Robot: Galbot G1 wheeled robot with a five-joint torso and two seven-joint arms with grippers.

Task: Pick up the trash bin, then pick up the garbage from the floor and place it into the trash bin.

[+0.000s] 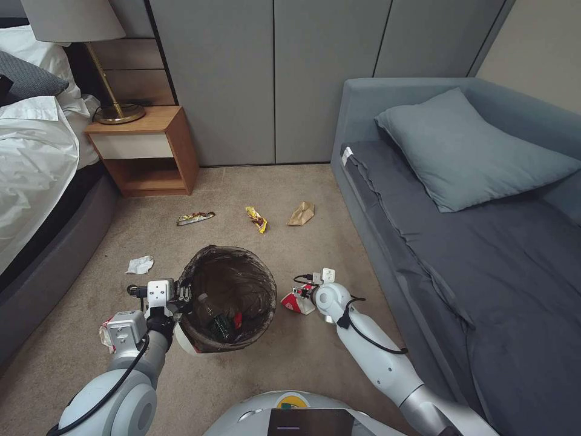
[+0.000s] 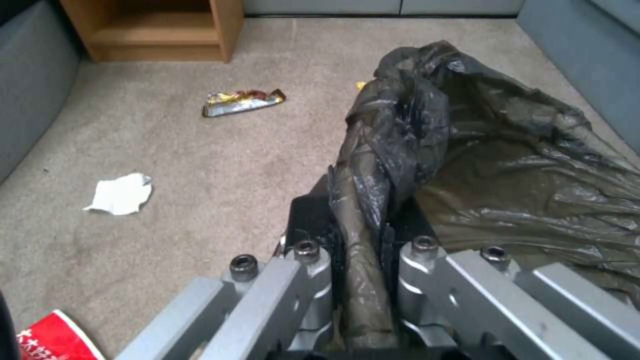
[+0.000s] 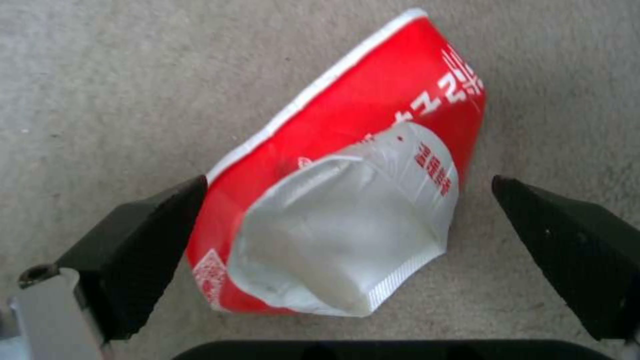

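Beige bedroom carpet between bed and sofa: a crushed red-white cup lies between the right hand's spread fingers, beside the trash bin, whose lined rim the left hand clamps. Closing on the cup likely comes next.

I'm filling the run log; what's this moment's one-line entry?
left gripper: shut on trash bin rim | right gripper: open around crushed red-white paper cup on floor

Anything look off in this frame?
Litter strewn on the carpet: wrappers, tissue, paper bag. Crushed red-white cup sits between the open right pincer. Left pincer clamps the trash bin by its liner.
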